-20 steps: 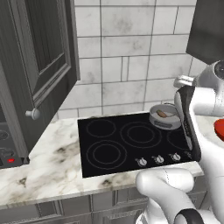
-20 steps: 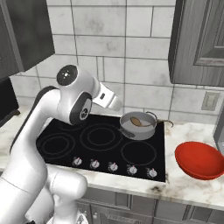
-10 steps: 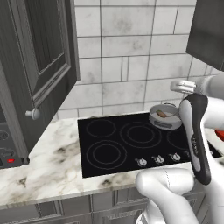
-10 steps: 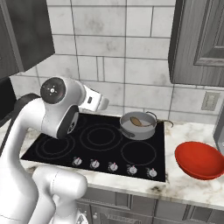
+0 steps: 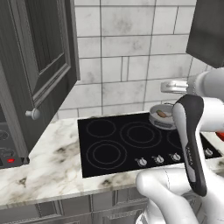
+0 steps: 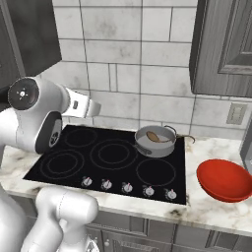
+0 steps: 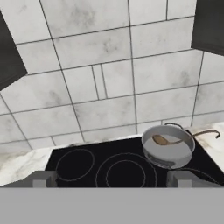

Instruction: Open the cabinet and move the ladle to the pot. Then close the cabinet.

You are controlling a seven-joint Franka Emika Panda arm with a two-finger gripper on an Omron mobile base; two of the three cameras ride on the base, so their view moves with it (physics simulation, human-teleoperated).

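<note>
Ladle in pot, cabinet door ajar.
Left base view: grey wood-grain cabinet (image 5: 39, 65) door stands open. Right base view: brown-handled ladle (image 6: 153, 137) lies in round silver pot (image 6: 156, 141) on black stove (image 6: 108, 157). Hand view: end effector (image 7: 112, 178) fingers spread wide, empty.

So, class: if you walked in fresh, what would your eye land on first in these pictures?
Probably the red bowl on the marble counter right of the black stovetop. Next, the shiny pot on the back right burner with the ladle resting in it. Then the grey cabinet door standing open on the left.
</note>
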